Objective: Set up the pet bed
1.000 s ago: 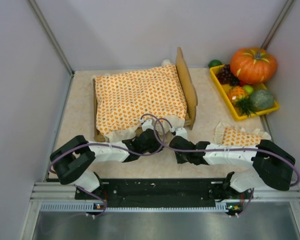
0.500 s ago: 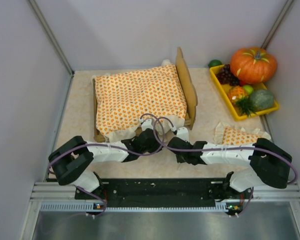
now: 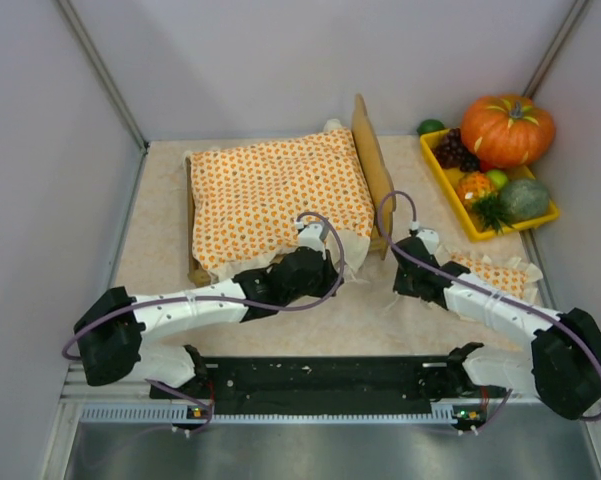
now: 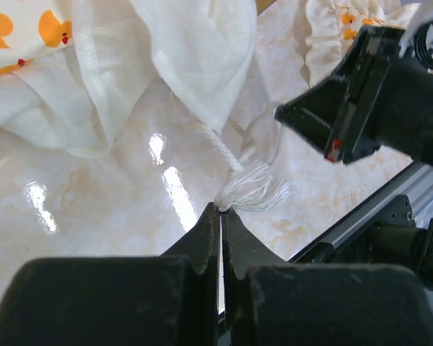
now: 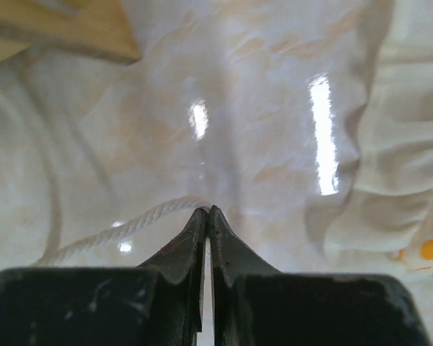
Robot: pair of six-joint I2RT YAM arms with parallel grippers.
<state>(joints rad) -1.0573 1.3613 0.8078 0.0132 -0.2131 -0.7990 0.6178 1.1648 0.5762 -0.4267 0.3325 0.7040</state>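
Observation:
The pet bed stands mid-table, its tall plywood headboard [image 3: 372, 170] on the right. An orange-dotted bedspread [image 3: 280, 190] covers it, and its white ruffle [image 4: 187, 50] hangs over the near edge. My left gripper [image 3: 325, 274] sits by the bed's near right corner. It [image 4: 221, 209] is shut on the frayed end of a white cord [image 4: 252, 191] that runs from the ruffle. My right gripper [image 3: 402, 284] is between the bed and the small dotted pillow [image 3: 490, 275]. It [image 5: 207, 210] is shut on another white cord [image 5: 122, 232] lying on the tabletop.
A yellow tray [image 3: 450, 190] of fruit and a pumpkin [image 3: 507, 128] stand at the back right. Grey walls close in both sides. A metal rail [image 3: 320, 380] runs along the near edge. A corner of the bed's wooden frame [image 5: 57, 29] shows in the right wrist view.
My right gripper has shut and swung right and farther back, away from the left gripper and toward the pillow. The left arm has reached slightly farther right. The bed has not moved.

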